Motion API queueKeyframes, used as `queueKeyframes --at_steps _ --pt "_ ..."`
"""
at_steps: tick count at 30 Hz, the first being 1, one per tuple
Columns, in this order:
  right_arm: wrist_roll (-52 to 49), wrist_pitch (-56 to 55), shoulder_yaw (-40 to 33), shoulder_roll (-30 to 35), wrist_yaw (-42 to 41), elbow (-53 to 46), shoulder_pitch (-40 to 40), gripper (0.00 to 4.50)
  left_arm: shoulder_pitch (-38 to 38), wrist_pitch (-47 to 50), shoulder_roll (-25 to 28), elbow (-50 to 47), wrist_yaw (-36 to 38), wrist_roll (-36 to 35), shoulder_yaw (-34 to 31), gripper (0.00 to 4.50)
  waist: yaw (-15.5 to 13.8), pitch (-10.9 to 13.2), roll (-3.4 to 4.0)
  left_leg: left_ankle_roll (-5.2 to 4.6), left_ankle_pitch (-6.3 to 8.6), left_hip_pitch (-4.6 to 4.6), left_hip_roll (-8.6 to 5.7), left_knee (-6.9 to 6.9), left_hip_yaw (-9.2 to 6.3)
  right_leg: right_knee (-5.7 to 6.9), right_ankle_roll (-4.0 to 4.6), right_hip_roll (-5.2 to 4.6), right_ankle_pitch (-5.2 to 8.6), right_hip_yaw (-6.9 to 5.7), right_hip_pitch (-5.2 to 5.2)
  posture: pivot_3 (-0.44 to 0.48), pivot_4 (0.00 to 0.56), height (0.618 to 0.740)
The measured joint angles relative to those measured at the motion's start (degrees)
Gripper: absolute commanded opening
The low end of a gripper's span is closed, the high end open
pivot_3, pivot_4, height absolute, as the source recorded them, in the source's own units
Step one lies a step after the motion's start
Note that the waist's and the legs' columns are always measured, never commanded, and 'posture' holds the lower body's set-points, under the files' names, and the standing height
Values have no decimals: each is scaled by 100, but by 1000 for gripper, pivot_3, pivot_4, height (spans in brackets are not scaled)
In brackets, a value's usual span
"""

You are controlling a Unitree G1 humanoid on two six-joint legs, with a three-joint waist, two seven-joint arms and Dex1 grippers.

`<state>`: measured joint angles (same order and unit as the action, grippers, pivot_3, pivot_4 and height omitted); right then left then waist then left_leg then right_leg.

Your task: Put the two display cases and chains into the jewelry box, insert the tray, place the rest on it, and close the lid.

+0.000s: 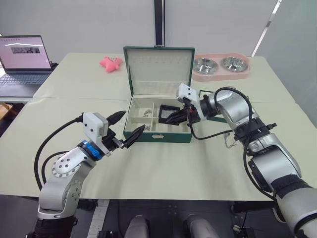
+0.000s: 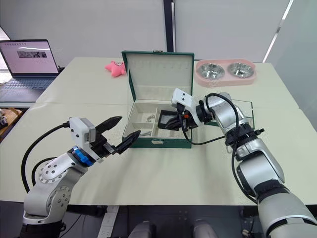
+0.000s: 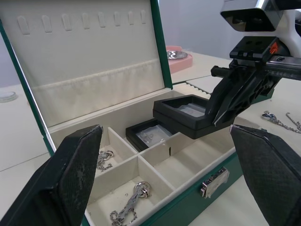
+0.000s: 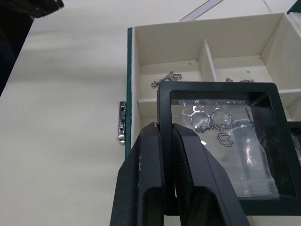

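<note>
The jewelry box (image 1: 157,135) stands open at the table's centre with its lid (image 1: 158,64) upright. My right gripper (image 1: 171,118) is shut on the frame of one display case (image 4: 221,141) and holds it tilted just above the box's right compartments. The other display case (image 3: 149,135) lies in a back compartment. Two chains (image 3: 134,200) rest in the box's left compartments. Another chain (image 1: 229,141) lies on the table under my right forearm. The tray (image 2: 249,113) sits behind my right arm, mostly hidden. My left gripper (image 1: 132,120) is open and empty at the box's front left corner.
A laptop (image 1: 22,59) stands at the far left edge. A pink toy (image 1: 111,63) lies behind the box on the left. A pink stand with two metal bowls (image 1: 220,67) sits at the back right. Bare table stretches in front of the box.
</note>
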<state>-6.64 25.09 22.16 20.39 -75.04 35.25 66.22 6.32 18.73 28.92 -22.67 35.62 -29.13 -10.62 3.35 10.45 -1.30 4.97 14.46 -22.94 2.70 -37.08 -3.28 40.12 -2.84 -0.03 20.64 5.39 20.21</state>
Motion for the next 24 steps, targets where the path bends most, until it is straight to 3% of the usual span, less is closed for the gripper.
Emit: queueKeyframes --at_steps 10,24 --pt "387 -105 50 -291 -114 715 182 19 -58 103 0 -48 -4 -12 1 4500 3 0 0 0 0 0 0 1 2 0 0 0 0 1 1 0 150 740" --pt "600 -39 48 -426 -248 898 201 19 -115 104 -8 -48 -16 -10 16 4500 2 1 1 0 0 0 0 2 1 0 0 0 0 1 1 0 150 740"
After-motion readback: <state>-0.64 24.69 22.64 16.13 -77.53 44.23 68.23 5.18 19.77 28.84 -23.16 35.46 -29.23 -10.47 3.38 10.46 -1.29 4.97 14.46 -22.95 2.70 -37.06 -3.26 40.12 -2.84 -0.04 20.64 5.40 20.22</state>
